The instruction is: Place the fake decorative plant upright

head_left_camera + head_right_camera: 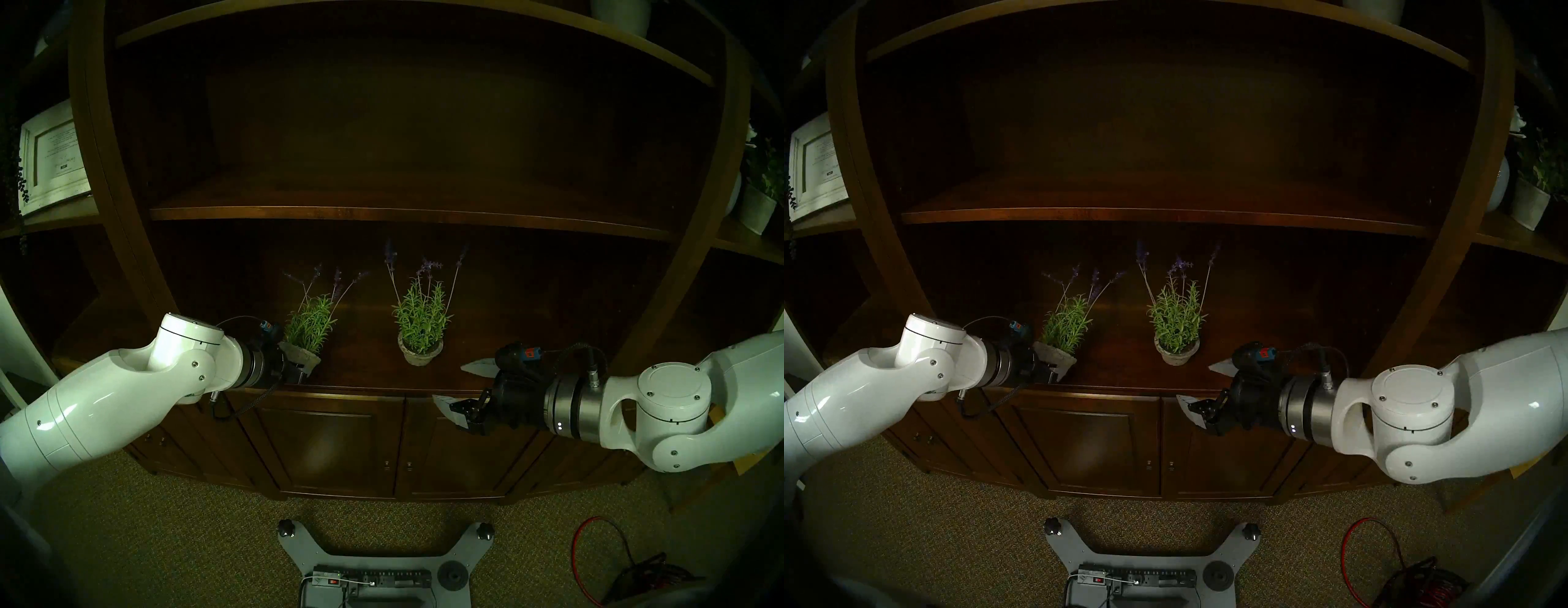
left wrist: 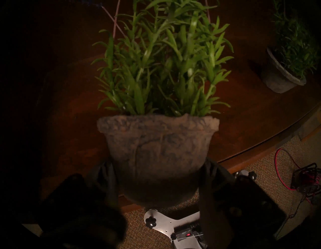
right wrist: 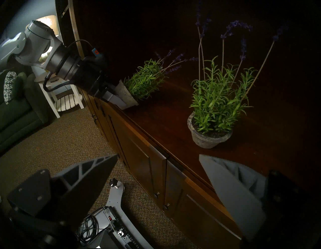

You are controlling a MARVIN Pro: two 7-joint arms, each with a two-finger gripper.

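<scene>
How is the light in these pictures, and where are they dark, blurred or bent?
Head views: dim, the shelf edges bow from the fisheye, yet both plants stay legible. Left wrist view: light falls on the held plant, slightly soft, while the left gripper sinks into shadow. Right wrist view: the standing plant is sharp and the open right gripper clear; the cabinet back is black.

Head pair looks down from above at the shelf point(image 1: 382, 373), wide. Left wrist view sits close on the tilted plant point(image 2: 156, 147); right wrist views both plants obliquely.
</scene>
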